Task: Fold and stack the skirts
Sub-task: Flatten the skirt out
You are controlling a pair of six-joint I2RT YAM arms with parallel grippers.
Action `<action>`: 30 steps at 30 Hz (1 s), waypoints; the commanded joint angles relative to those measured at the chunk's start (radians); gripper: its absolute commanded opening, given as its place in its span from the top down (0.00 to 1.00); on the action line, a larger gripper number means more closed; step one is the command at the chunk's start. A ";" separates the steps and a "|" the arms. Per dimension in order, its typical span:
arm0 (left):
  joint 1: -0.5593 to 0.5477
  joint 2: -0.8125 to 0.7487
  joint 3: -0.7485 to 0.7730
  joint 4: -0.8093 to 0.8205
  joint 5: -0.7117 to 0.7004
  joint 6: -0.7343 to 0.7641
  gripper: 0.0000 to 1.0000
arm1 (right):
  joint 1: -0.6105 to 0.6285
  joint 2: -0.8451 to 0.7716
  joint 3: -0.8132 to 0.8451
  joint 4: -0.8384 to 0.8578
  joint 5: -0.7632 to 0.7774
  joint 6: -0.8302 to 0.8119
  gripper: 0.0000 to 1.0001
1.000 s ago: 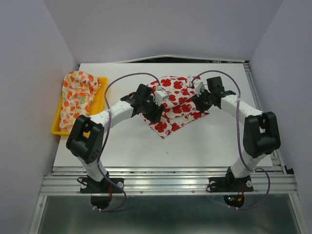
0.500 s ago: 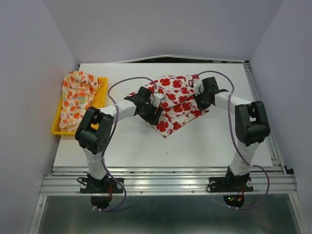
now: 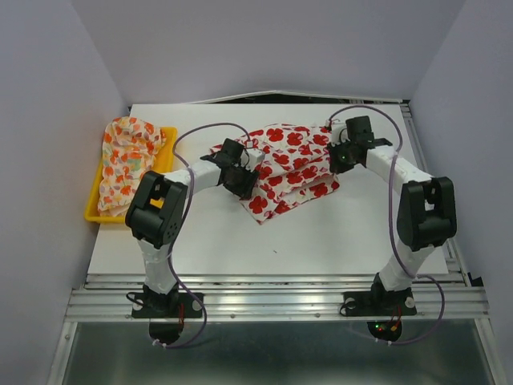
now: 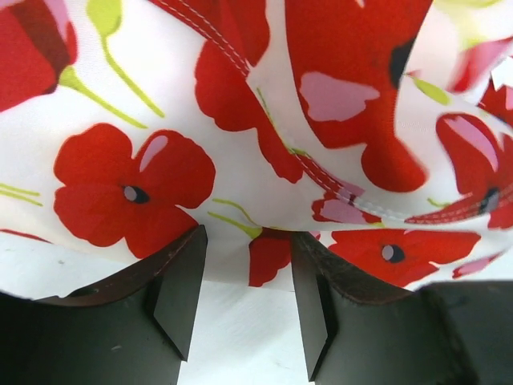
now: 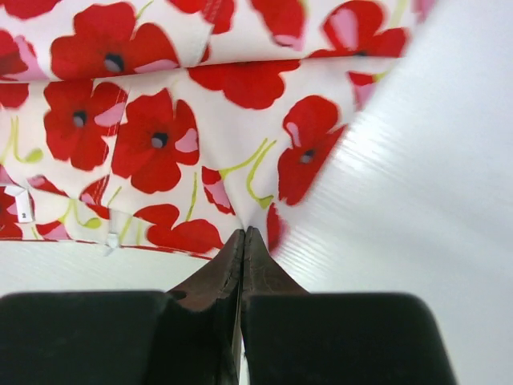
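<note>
The white skirt with large red flowers [image 3: 290, 167] lies rumpled in folds on the middle of the table. My right gripper [image 3: 337, 158] is at its right edge. In the right wrist view this gripper [image 5: 243, 233] is shut, and the skirt [image 5: 160, 144] puckers at its tips. My left gripper [image 3: 244, 176] is at the skirt's left edge. In the left wrist view it [image 4: 247, 237] stands open, with the hem of the skirt [image 4: 240, 120] lying over its fingertips [image 4: 189, 265] and bare table between them. The cream skirt with orange print [image 3: 127, 159] lies bunched in the tray.
The yellow tray [image 3: 92, 205] sits at the table's left edge. The white table [image 3: 321, 233] runs in front of the flowered skirt. Grey walls stand close on the left, right and back. The metal rail with both arm bases lies along the near edge.
My right gripper has shut on the flowered skirt's right edge and drawn slightly back and right. My left arm has swung left and its jaws have narrowed a little. The skirt has shifted.
</note>
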 commanded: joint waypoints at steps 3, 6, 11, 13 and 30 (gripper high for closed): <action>0.049 0.031 -0.040 -0.101 -0.118 0.111 0.42 | -0.199 -0.065 0.106 -0.146 -0.118 0.034 0.99; 0.064 0.024 -0.049 -0.100 -0.143 0.142 0.41 | -0.240 -0.040 0.076 -0.207 -0.146 -0.005 0.99; 0.084 -0.001 -0.051 -0.088 -0.167 0.219 0.39 | -0.262 -0.008 -0.096 -0.215 -0.164 -0.043 0.99; 0.087 -0.028 -0.058 -0.080 -0.163 0.251 0.37 | -0.262 0.004 -0.146 -0.212 -0.198 -0.044 0.99; 0.089 -0.660 -0.397 -0.204 0.205 1.058 0.19 | -0.291 -0.432 -0.294 -0.208 -0.341 -0.513 0.06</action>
